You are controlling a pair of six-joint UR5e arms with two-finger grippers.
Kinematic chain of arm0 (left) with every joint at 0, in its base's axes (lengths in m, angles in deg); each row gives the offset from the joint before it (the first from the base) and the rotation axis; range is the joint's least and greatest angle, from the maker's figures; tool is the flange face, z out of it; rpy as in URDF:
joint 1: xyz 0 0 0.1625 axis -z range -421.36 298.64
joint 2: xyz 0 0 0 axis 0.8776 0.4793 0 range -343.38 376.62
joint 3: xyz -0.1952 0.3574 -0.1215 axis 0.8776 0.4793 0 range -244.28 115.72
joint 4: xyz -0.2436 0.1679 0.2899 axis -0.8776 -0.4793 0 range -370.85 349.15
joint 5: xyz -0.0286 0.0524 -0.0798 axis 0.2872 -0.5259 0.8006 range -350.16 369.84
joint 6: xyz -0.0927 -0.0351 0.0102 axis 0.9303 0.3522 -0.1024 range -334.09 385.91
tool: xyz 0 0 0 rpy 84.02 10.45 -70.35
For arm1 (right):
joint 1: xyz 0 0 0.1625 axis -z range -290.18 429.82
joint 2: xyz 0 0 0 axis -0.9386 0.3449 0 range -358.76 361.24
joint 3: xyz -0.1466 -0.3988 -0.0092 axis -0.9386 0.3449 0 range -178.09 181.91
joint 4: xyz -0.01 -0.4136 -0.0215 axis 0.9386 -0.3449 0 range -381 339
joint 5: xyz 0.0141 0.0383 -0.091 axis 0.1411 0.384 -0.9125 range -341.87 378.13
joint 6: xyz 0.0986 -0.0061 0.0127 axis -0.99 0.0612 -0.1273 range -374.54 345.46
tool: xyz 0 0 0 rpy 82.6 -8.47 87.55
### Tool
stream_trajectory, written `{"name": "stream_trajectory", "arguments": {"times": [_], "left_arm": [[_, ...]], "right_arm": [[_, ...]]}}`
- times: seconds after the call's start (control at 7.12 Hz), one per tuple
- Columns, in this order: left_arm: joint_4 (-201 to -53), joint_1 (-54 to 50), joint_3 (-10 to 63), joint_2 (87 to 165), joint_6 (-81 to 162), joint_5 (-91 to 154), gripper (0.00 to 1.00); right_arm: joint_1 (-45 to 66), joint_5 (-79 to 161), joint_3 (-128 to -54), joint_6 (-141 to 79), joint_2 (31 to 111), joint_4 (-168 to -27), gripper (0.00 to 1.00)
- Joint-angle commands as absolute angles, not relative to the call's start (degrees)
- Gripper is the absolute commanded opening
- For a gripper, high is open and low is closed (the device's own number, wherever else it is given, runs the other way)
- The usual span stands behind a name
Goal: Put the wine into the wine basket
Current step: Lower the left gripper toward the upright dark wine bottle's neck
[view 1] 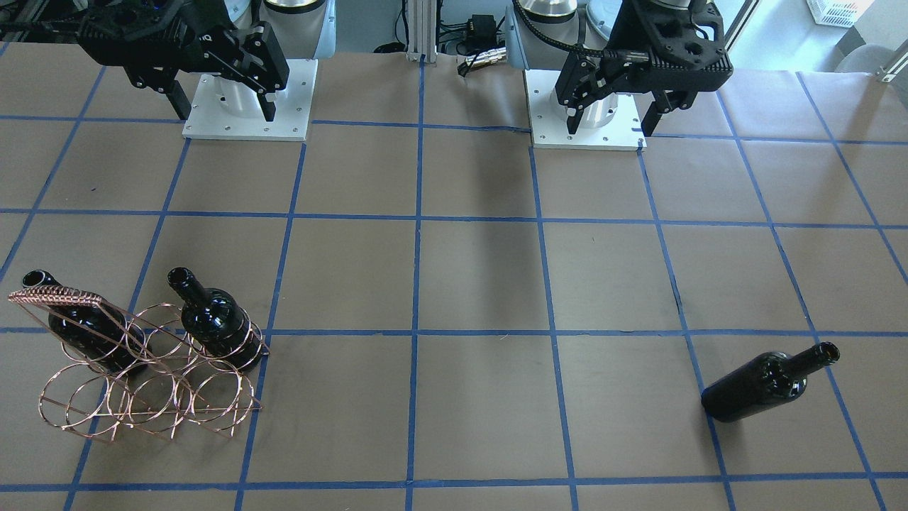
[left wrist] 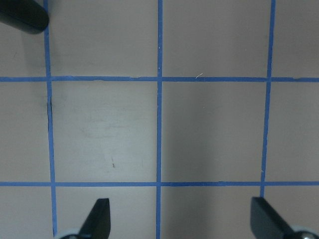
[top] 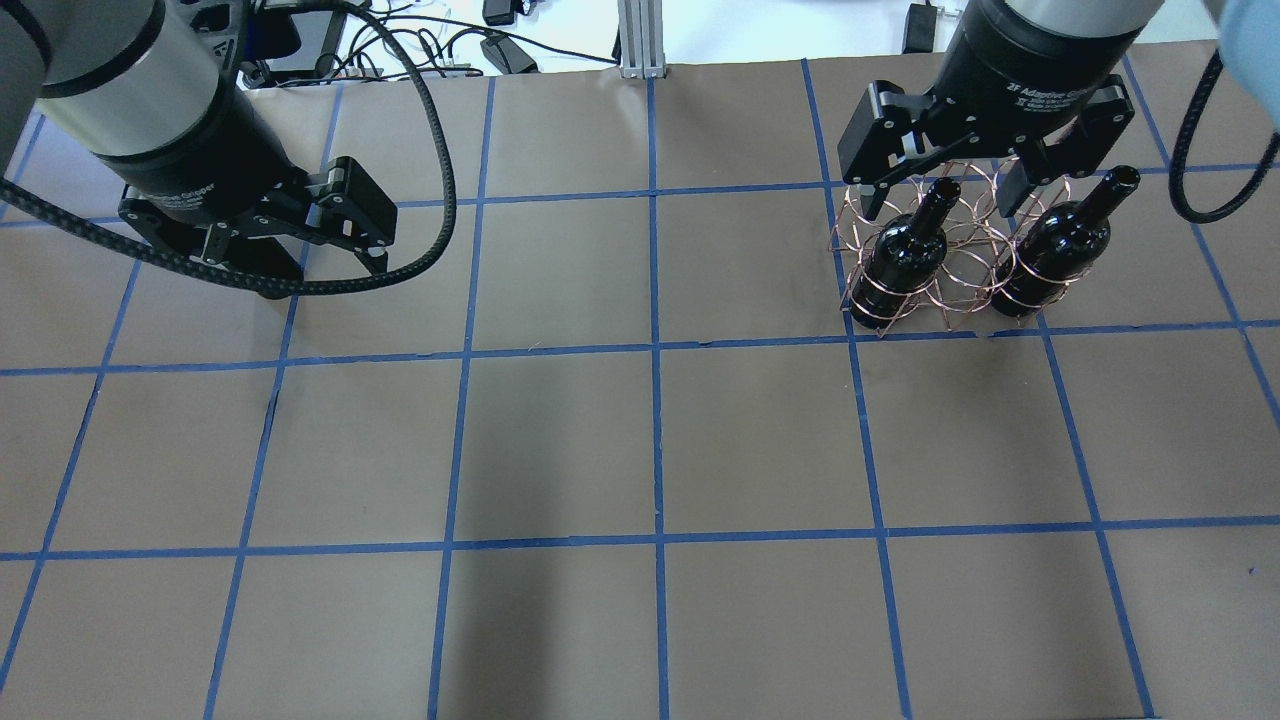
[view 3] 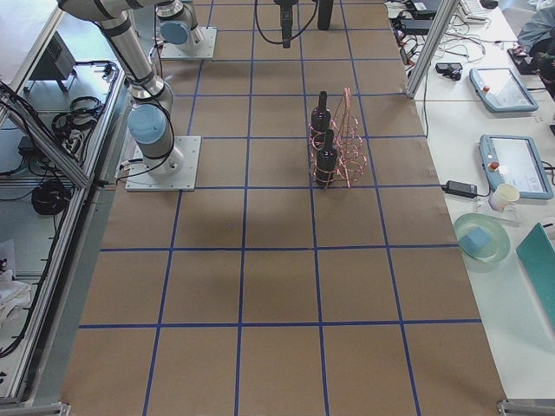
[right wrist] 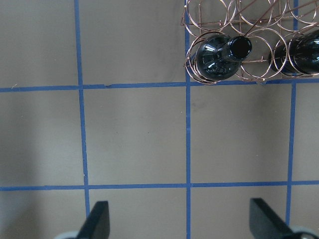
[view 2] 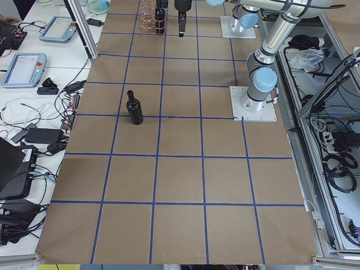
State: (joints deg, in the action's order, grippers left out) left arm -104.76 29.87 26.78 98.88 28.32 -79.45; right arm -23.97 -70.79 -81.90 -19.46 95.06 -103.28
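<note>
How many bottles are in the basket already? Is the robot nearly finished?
Done: one racked bottle and a second racked bottle stand in the wine basket, with a free ring between them. In hand: nothing. The left gripper and right gripper are both open and empty. Left to do: the third wine bottle stands alone on the table, on the robot's left side, outside the basket.

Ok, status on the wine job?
Left claw, right claw open, empty. Loose wine bottle upright on left side, untouched; two bottles already in wine basket. Nothing seen in the way.
</note>
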Motion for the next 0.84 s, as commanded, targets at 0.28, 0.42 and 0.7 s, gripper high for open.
{"name": "stream_trajectory", "arguments": {"times": [0.28, 0.42, 0.7], "left_arm": [[-104.80, 29.87, 26.78, 98.88, 28.28, -79.63, 1.00], [-104.80, 29.79, 26.78, 99.14, 28.28, -79.63, 1.00], [-104.72, 29.43, 26.78, 99.32, 28.28, -78.94, 1.00]], "right_arm": [[-23.69, -70.55, -81.77, -19.46, 95.11, -103.09, 1.00], [-23.69, -70.46, -81.77, -19.46, 95.11, -103.09, 1.00], [-23.69, -70.46, -81.77, -19.46, 95.11, -103.09, 1.00]]}}
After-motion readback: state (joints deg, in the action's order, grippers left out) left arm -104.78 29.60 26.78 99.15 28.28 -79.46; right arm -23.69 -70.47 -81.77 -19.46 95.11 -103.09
